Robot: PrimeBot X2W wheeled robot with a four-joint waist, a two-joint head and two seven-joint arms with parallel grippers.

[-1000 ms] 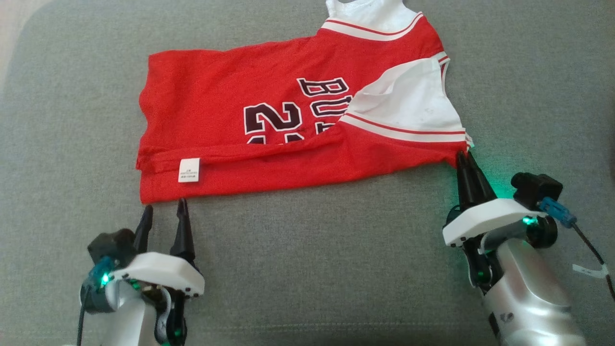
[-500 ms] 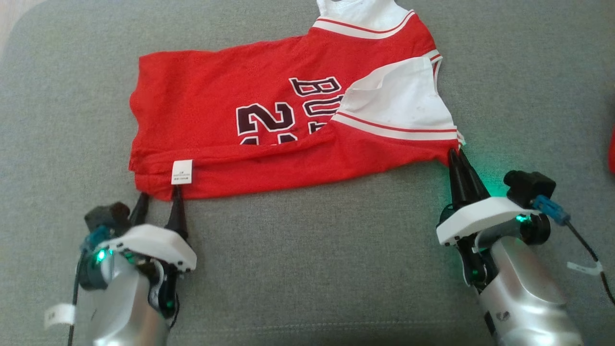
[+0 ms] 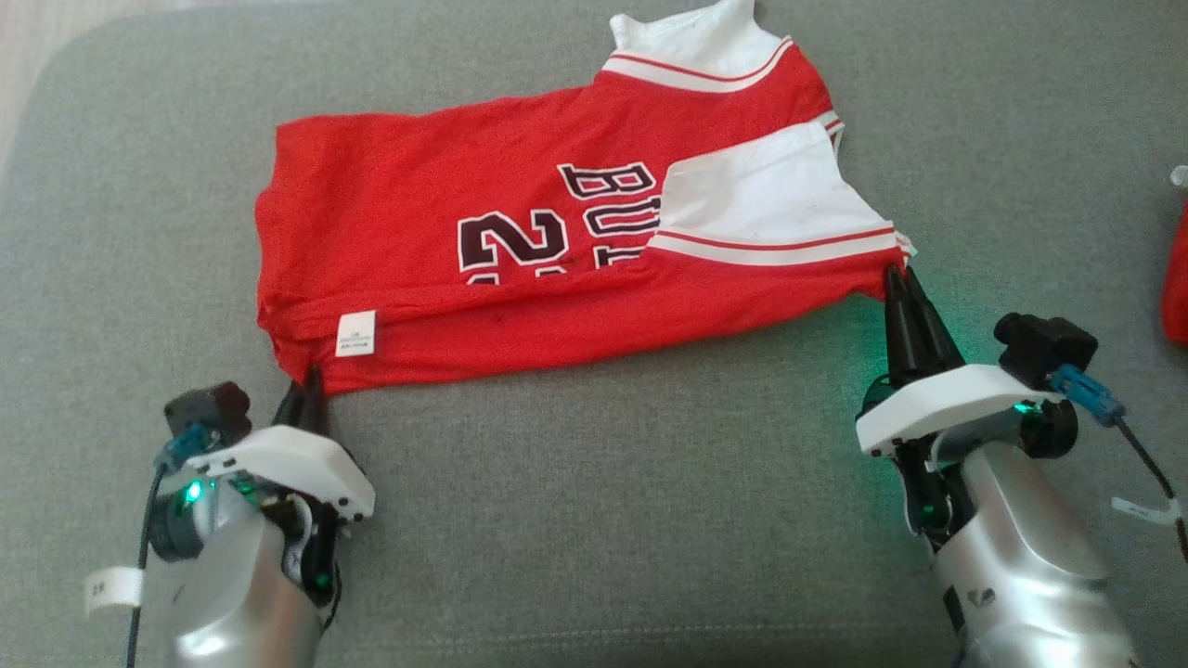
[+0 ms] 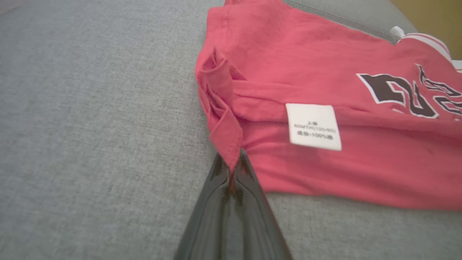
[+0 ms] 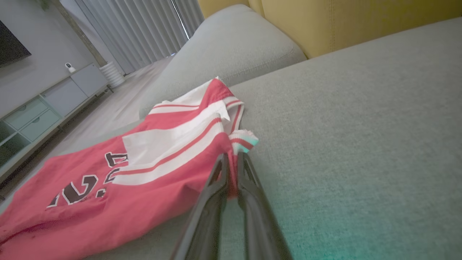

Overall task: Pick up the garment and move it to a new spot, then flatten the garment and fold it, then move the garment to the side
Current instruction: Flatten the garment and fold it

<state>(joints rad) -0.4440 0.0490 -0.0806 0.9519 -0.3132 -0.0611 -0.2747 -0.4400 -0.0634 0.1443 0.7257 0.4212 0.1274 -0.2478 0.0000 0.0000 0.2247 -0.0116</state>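
Note:
The garment (image 3: 445, 204) is a red jersey with white striped trim and dark lettering, folded lengthwise on the grey sofa cushion (image 3: 603, 482). A white label (image 3: 356, 333) shows near its near-left hem. My left gripper (image 3: 308, 382) is shut on the near-left hem corner; in the left wrist view the red hem (image 4: 227, 137) is pinched between the gripper (image 4: 232, 167) fingers. My right gripper (image 3: 900, 283) is shut on the near-right corner by the striped armhole; in the right wrist view the red cloth (image 5: 169, 169) sits between the gripper (image 5: 231, 160) fingers.
Another red item (image 3: 1177, 278) lies at the right edge of the head view. In the right wrist view a yellow sofa back (image 5: 325, 25) rises behind the seat, with a second grey cushion (image 5: 231, 47), a floor and a low cabinet (image 5: 47, 108) beyond.
My left gripper moved forward to the hem corner and shut on it. The right gripper stayed shut on its corner. The head camera shifted slightly.

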